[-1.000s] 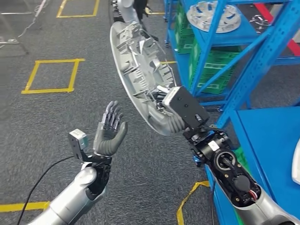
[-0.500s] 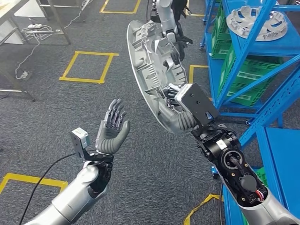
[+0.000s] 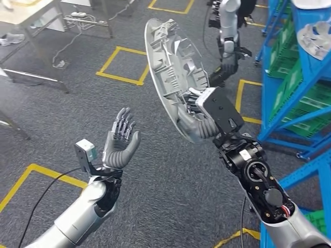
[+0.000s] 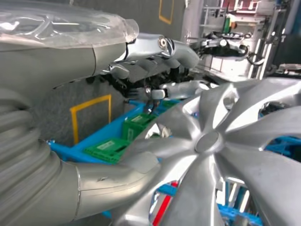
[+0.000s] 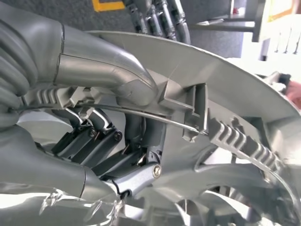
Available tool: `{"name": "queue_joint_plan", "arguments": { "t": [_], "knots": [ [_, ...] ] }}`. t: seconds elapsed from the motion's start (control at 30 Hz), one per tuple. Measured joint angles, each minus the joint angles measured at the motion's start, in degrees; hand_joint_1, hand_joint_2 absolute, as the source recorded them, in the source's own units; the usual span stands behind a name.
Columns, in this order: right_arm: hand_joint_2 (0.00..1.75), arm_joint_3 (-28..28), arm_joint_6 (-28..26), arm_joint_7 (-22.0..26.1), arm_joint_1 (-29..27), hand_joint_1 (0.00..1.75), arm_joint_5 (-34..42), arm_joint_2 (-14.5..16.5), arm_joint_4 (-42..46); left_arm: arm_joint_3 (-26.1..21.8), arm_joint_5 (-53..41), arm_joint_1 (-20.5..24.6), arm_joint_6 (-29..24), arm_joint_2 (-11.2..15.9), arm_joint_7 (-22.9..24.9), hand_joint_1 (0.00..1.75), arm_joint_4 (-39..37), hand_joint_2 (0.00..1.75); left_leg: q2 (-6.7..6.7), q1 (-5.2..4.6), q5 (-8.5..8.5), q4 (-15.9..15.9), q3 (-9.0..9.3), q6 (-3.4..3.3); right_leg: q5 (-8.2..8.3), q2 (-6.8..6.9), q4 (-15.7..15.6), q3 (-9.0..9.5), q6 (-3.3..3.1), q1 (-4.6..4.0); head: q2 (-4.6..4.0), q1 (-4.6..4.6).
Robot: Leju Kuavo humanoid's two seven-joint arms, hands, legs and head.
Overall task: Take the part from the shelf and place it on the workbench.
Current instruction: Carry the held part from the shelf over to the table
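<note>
The part is a large silver wheel cover [image 3: 174, 72], held up on edge above the floor with its ribbed back toward me. My right hand [image 3: 195, 121] grips its lower rim, thumb on one face and fingers on the other; the right wrist view shows the thumb [image 5: 106, 70] pressed on the rim and the dark fingers [image 5: 92, 141] behind the wheel cover [image 5: 230, 122]. My left hand [image 3: 121, 142] is raised palm up with fingers spread, holding nothing, to the left of the cover. The left wrist view looks at the spoked front face of the wheel cover [image 4: 220, 146].
Blue shelving [image 3: 296, 88] with green crates [image 3: 312, 108] stands at the right, another wheel cover [image 3: 316, 39] on an upper shelf. A second robot [image 3: 228, 31] stands at the back. Yellow floor squares [image 3: 121, 64] mark the grey carpet. A table [image 3: 27, 15] is at the far left.
The whole view has swung left: the shelving has slid rightward and a table has come in at the top left. My right hand keeps the cover; the left hand stays raised and spread.
</note>
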State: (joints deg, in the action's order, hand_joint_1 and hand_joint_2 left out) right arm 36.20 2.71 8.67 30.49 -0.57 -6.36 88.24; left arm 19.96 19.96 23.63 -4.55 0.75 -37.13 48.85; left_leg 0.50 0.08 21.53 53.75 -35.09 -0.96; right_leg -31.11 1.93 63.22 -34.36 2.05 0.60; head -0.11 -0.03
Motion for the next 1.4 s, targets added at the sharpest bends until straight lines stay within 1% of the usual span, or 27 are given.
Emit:
{"name": "queue_joint_plan", "arguments": {
  "t": [0.07, 0.1, 0.13, 0.17, 0.23, 0.3, 0.37, 0.4, 0.47, 0.5, 0.53, 0.6, 0.63, 0.67, 0.73, 0.8, 0.87, 0.9, 0.97, 1.03, 1.1, 1.13, 1.17, 1.2, 1.27, 1.33, 1.4],
  "knots": [
    [1.75, -0.4, -0.1, -0.1, -0.4, 1.75, -0.2, -0.3, -0.1, 0.0, 0.0, 0.0, 0.2, -0.2, 0.2, 0.00, 0.0, 1.75, 1.59, -0.04, 0.04, 0.1, 0.05, -0.18, -2.72, -1.54, 8.0, -3.95, 0.13, -0.01, 0.00, 0.64],
    [1.75, -0.5, -0.2, -0.1, -0.6, 1.75, -0.4, -0.4, -0.1, 0.0, 0.0, 0.0, 0.3, -0.3, 0.4, 0.00, 0.0, 1.75, 2.47, -0.07, 0.07, 0.2, 0.08, -0.20, -2.56, -1.76, 9.5, -4.99, 0.12, -0.02, 0.00, 0.85],
    [1.75, -0.6, -0.2, -0.2, -0.8, 1.75, -0.5, -0.5, -0.1, 0.0, 0.0, 0.0, 0.4, -0.3, 0.5, 0.00, 0.0, 1.75, 3.35, -0.08, 0.12, 0.3, 0.11, -0.20, -1.22, -1.93, 8.6, -4.95, 0.03, -0.02, 0.00, 1.03],
    [1.75, -0.8, -0.3, -0.3, -0.9, 1.75, -0.7, -0.6, -0.1, 0.0, 0.0, 0.1, 0.5, -0.4, 0.5, 0.00, 0.0, 1.75, 4.26, -0.06, 0.21, 0.5, 0.14, -0.17, 1.07, -2.33, 5.5, -3.90, -0.11, 0.02, 0.00, 1.26],
    [1.75, -1.2, -0.4, -0.4, -1.1, 1.75, -0.9, -0.7, -0.1, 0.0, 0.0, 0.2, 0.6, -0.6, 0.5, 0.00, 0.0, 1.75, 5.94, 0.01, 0.43, 0.9, 0.02, 0.07, 5.32, -4.98, -2.5, -0.81, -0.40, 0.31, 0.00, 1.78],
    [1.75, -1.5, -0.5, -0.4, -1.2, 1.75, -1.0, -0.8, -0.1, 0.0, 0.0, 0.3, 0.8, -0.8, 0.6, 0.00, 0.0, 1.75, 7.42, 0.22, 0.36, 1.2, -0.55, 0.55, 6.48, -6.82, -6.7, 1.19, -0.61, 0.39, 0.00, 2.02],
    [1.75, -1.7, -0.5, -0.4, -1.4, 1.75, -1.0, -0.8, -0.1, 0.0, 0.1, 0.2, 0.9, -0.8, 0.6, 0.00, 0.0, 1.75, 8.82, 0.42, -0.04, 1.1, -1.15, 1.22, 6.22, -5.70, -7.5, 1.87, -0.90, 0.33, 0.00, 2.04],
    [1.75, -1.8, -0.6, -0.5, -1.5, 1.75, -1.0, -0.8, -0.1, 0.0, 0.1, 0.1, 1.0, -0.7, 0.6, 0.00, 0.0, 1.75, 8.19, 0.27, 0.07, 1.2, -1.40, 1.50, 6.32, -4.91, -8.0, 2.10, -1.17, 0.39, 0.00, 1.93],
    [1.75, -2.1, -1.0, -0.7, -1.8, 1.75, -1.1, -0.8, -0.1, 0.0, 0.1, 0.2, 1.1, -0.6, 0.6, 0.00, 0.0, 1.75, 4.42, -0.13, 1.94, 4.2, -3.07, 1.94, 6.67, -3.25, -8.9, 2.56, -1.82, 0.48, 0.00, 1.12],
    [1.75, -2.2, -1.1, -0.8, -2.0, 1.75, -1.1, -0.8, -0.1, 0.0, 0.1, 0.3, 1.2, -0.6, 0.6, 0.00, 0.0, 1.75, 2.03, -0.18, 3.67, 7.7, -4.81, 2.11, 6.75, -2.43, -9.0, 2.63, -2.05, 0.34, 0.00, 0.71],
    [1.75, -2.3, -1.2, -0.8, -2.2, 1.75, -1.1, -0.8, -0.1, 0.0, 0.1, 0.3, 1.3, -0.6, 0.6, 0.00, 0.0, 1.75, 0.72, -0.08, 5.42, 12.0, -6.94, 2.29, 6.75, -1.58, -9.1, 2.62, -2.21, 0.25, 0.00, 0.36],
    [1.75, -2.5, -1.3, -0.8, -2.7, 1.75, -1.1, -0.8, -0.1, 0.1, 0.1, 0.2, 1.4, -0.7, 0.6, 0.00, 0.0, 1.75, 0.00, 0.20, 6.94, 18.0, -10.00, 2.64, 6.66, 0.12, -9.1, 2.61, -2.31, 0.21, 0.00, -0.02],
    [1.75, -2.6, -1.3, -0.8, -2.9, 1.75, -1.1, -0.8, -0.1, 0.1, 0.1, 0.1, 1.5, -0.7, 0.6, 0.00, -0.1, 1.75, -0.17, 0.32, 6.21, 17.6, -9.89, 2.75, 6.62, 0.92, -9.1, 2.61, -2.30, 0.22, 0.00, -0.29],
    [1.75, -2.7, -1.4, -0.8, -3.0, 1.75, -1.2, -0.8, -0.1, 0.1, 0.1, 0.1, 1.5, -0.7, 0.6, 0.00, -0.1, 1.75, -0.54, 0.41, 4.67, 15.0, -8.53, 2.79, 6.57, 1.68, -9.1, 2.63, -2.25, 0.24, 0.00, -0.54],
    [1.75, -2.9, -1.4, -0.8, -3.1, 1.75, -1.2, -0.8, -0.1, 0.1, 0.1, 0.3, 1.5, -0.7, 0.6, 0.00, -0.1, 1.75, -2.98, 0.14, 1.35, 6.1, -3.68, 2.53, 6.32, 3.02, -8.9, 2.70, -1.93, 0.05, 0.00, -1.12],
    [1.75, -3.1, -1.4, -0.8, -3.2, 1.75, -1.2, -0.9, -0.1, 0.1, 0.1, 0.6, 1.6, -0.8, 0.6, 0.00, -0.1, 1.75, -4.48, -0.32, 0.03, 1.0, -0.85, 1.86, 6.00, 4.20, -8.8, 2.82, -1.42, -0.32, 0.00, -1.40],
    [1.75, -3.1, -1.4, -0.8, -3.3, 1.75, -1.2, -0.9, -0.1, 0.1, 0.1, 0.6, 1.6, -0.8, 0.5, 0.00, -0.1, 1.75, -3.18, -0.47, 0.00, 0.5, -0.75, 1.17, 5.72, 5.50, -8.8, 3.13, -0.87, -0.44, 0.00, -1.27],
    [1.75, -3.2, -1.4, -0.8, -3.4, 1.75, -1.2, -0.9, -0.1, 0.1, 0.1, 0.6, 1.6, -0.8, 0.6, 0.00, -0.1, 1.75, -2.43, -0.34, -0.06, 0.4, -0.64, 0.88, 5.37, 5.36, -8.6, 3.17, -0.52, -0.31, 0.00, -1.19],
    [1.75, -3.4, -1.4, -0.8, -3.5, 1.75, -1.2, -0.9, -0.1, 0.1, 0.1, 0.6, 1.6, -0.9, 0.6, 0.00, -0.1, 1.75, -1.01, 0.02, -0.25, 0.1, -0.32, 0.26, 3.26, 2.81, -5.7, 2.07, 0.03, 0.04, 0.00, -0.87],
    [1.75, -3.5, -1.4, -0.8, -3.7, 1.75, -1.2, -1.1, -0.1, 0.1, 0.1, 0.6, 1.6, -1.2, 0.5, 0.00, -0.1, 1.75, 0.32, 0.15, -0.31, 0.0, -0.19, -0.13, -0.47, -0.61, 1.9, -1.39, 0.30, 0.21, 0.00, -0.15],
    [1.75, -3.5, -1.5, -0.8, -4.0, 1.75, -1.2, -1.2, -0.1, 0.1, 0.1, 0.5, 1.6, -1.5, 0.5, 0.00, -0.1, 1.75, 1.90, 0.11, -0.32, 0.1, -0.18, -0.29, -2.53, -1.67, 8.7, -4.79, 0.42, 0.18, 0.00, 0.48],
    [1.75, -3.5, -1.5, -0.8, -4.2, 1.75, -1.2, -1.2, -0.1, 0.1, 0.1, 0.4, 1.6, -1.5, 0.5, 0.00, -0.1, 1.75, 2.79, 0.11, -0.30, 0.2, -0.17, -0.29, -1.90, -1.83, 9.2, -5.21, 0.40, 0.19, 0.00, 0.69],
    [1.75, -3.6, -1.5, -0.8, -4.4, 1.75, -1.2, -1.2, -0.1, 0.1, 0.1, 0.4, 1.6, -1.5, 0.5, 0.00, -0.1, 1.75, 3.71, 0.14, -0.26, 0.3, -0.15, -0.24, -0.17, -2.06, 7.2, -4.51, 0.33, 0.27, 0.00, 0.91],
    [1.75, -3.6, -1.6, -0.9, -4.6, 1.75, -1.2, -1.2, -0.1, 0.1, 0.1, 0.3, 1.5, -1.6, 0.5, 0.00, -0.1, 1.75, 4.65, 0.20, -0.16, 0.6, -0.15, -0.13, 2.27, -2.76, 3.2, -2.90, 0.25, 0.41, 0.00, 1.15],
    [1.75, -3.8, -1.6, -0.8, -4.8, 1.75, -1.2, -1.2, 0.0, 0.1, 0.1, 0.3, 1.4, -1.6, 0.5, 0.00, -0.1, 1.75, 6.31, 0.26, 0.04, 1.1, -0.44, 0.27, 5.31, -5.79, -4.3, 0.41, 0.10, 0.87, 0.00, 1.58],
    [1.75, -3.9, -1.6, -0.8, -4.9, 1.75, -1.2, -1.2, 0.0, 0.1, 0.0, 0.2, 1.1, -1.7, 0.6, 0.00, -0.1, 1.75, 7.79, 0.47, -0.16, 1.3, -1.13, 0.92, 5.46, -7.40, -7.1, 1.93, -0.12, 0.98, 0.00, 1.75],
    [1.75, -4.0, -1.6, -0.8, -4.9, 1.75, -1.3, -1.2, 0.0, 0.1, 0.0, 0.0, 0.9, -1.6, 0.6, 0.00, -0.1, 1.75, 8.91, 0.77, -0.57, 1.2, -1.58, 1.52, 5.39, -6.55, -7.3, 2.27, -0.36, 0.74, 0.00, 1.81]
  ]
}}
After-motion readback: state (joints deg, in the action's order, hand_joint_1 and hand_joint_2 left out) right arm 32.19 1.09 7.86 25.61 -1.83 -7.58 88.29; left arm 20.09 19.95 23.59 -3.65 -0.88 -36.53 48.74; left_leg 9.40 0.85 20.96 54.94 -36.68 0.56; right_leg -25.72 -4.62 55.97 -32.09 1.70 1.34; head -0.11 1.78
